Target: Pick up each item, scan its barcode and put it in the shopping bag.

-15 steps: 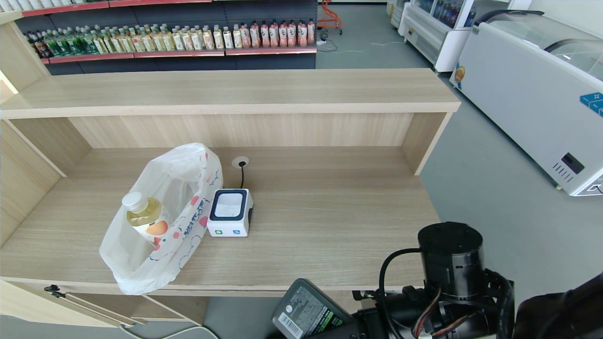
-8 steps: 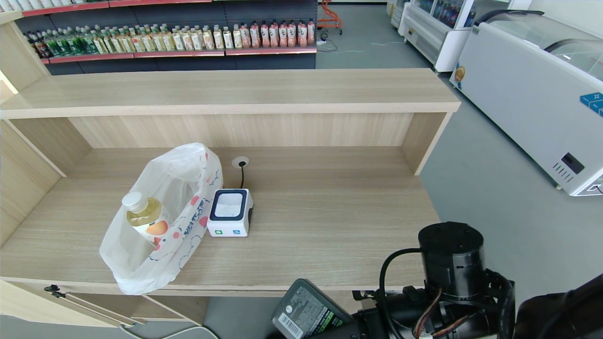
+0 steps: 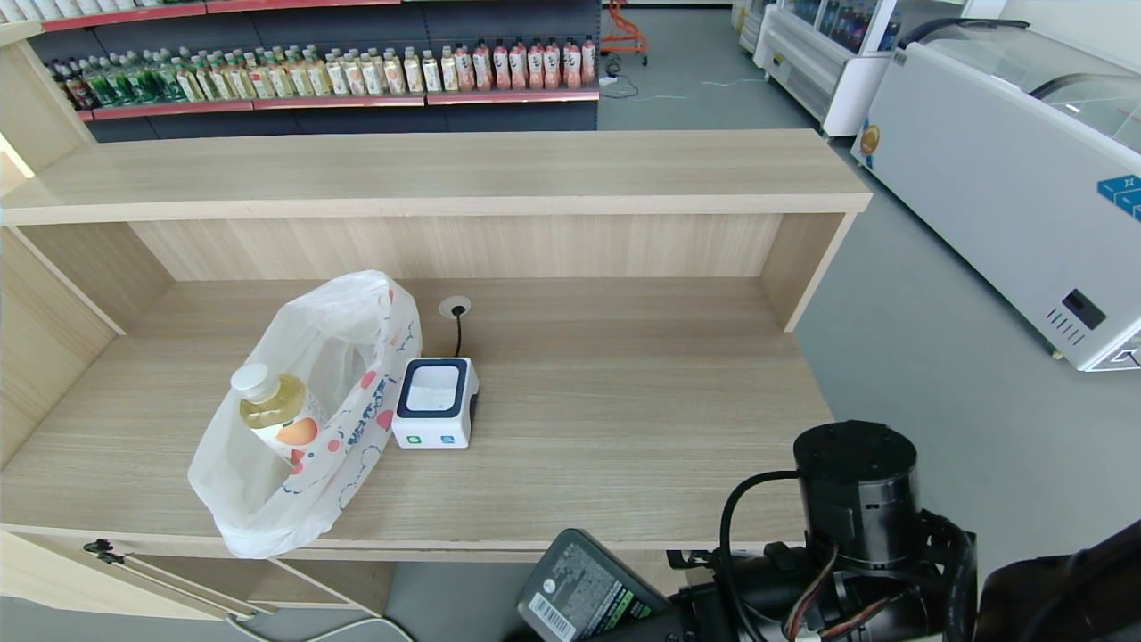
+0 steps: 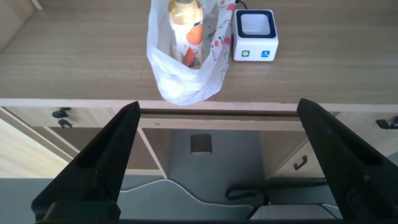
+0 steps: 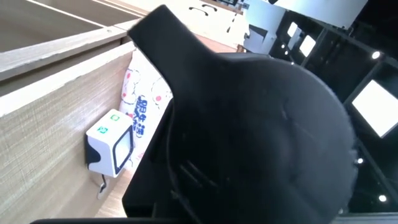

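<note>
Beside the scanner point(image 3: 434, 401), the shopping bag point(image 3: 267, 508) holds the bottle point(image 3: 272, 406); we judge bagging done; left gripper point(image 4: 217, 106) gapes, right gripper point(image 5: 249, 124) holds something dark; next, any remaining item

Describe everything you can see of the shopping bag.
The shopping bag is thin, translucent white plastic with red and blue print. It lies slumped on the wooden counter, at the front edge, mouth open, with a capped bottle of yellowish drink inside. The scanner sits right beside it; contact cannot be told.

One bottle point(image 3: 267, 406), one bag point(image 3: 233, 499), one scanner point(image 3: 434, 403)
</note>
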{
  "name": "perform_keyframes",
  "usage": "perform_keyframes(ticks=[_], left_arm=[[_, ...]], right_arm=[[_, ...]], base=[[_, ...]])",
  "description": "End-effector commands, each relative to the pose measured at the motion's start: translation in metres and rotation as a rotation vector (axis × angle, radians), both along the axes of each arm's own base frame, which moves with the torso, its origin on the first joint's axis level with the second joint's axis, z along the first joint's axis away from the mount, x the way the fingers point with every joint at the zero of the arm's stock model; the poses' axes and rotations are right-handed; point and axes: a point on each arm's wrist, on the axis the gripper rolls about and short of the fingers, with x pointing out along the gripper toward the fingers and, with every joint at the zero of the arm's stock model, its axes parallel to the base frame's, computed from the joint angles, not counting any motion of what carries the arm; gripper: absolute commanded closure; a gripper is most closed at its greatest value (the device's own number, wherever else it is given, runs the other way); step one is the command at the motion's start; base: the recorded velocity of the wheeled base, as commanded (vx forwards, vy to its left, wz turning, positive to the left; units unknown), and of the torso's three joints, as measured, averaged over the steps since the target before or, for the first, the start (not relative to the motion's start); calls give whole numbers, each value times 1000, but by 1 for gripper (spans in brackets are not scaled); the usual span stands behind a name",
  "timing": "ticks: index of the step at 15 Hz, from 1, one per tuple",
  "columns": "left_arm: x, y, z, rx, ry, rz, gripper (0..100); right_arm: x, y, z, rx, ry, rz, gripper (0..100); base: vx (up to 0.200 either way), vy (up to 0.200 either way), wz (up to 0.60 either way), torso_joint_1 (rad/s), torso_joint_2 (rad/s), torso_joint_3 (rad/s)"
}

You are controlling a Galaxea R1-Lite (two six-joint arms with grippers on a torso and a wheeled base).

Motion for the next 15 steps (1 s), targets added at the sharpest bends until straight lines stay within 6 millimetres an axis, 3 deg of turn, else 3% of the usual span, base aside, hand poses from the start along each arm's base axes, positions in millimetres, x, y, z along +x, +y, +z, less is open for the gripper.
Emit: perform_keyframes(ticks=[1, 3, 4, 5, 6, 8, 10, 13, 15], left_arm=[[0, 0, 0, 0, 0, 0, 0], [0, 0, 0, 0, 0, 0, 0], [0, 0, 0, 0, 0, 0, 0], [0, 0, 0, 0, 0, 0, 0], [0, 0, 0, 0, 0, 0, 0], [0, 0, 0, 0, 0, 0, 0], [0, 0, 0, 0, 0, 0, 0], [0, 0, 0, 0, 0, 0, 0], [0, 0, 0, 0, 0, 0, 0]], right_arm=[[-11, -12, 14, 26, 105, -33, 100], [-14, -29, 42, 102, 367, -134, 100], [-11, -39, 54, 157, 520, -271, 100], [-10, -57, 83, 360, 588, -506, 100], [-11, -72, 97, 535, 600, -658, 100], [-12, -74, 93, 584, 776, -672, 100], [-12, -73, 105, 727, 1088, -666, 100], [6, -67, 139, 1208, 1528, -778, 100], [4, -73, 156, 1419, 1992, -858, 100]], base=[[0, 0, 0, 0, 0, 0], [0, 0, 0, 0, 0, 0], [0, 0, 0, 0, 0, 0], [0, 0, 0, 0, 0, 0], [0, 0, 0, 0, 0, 0], [0, 0, 0, 0, 0, 0], [0, 0, 0, 0, 0, 0], [0, 0, 0, 0, 0, 0], [0, 0, 0, 0, 0, 0]])
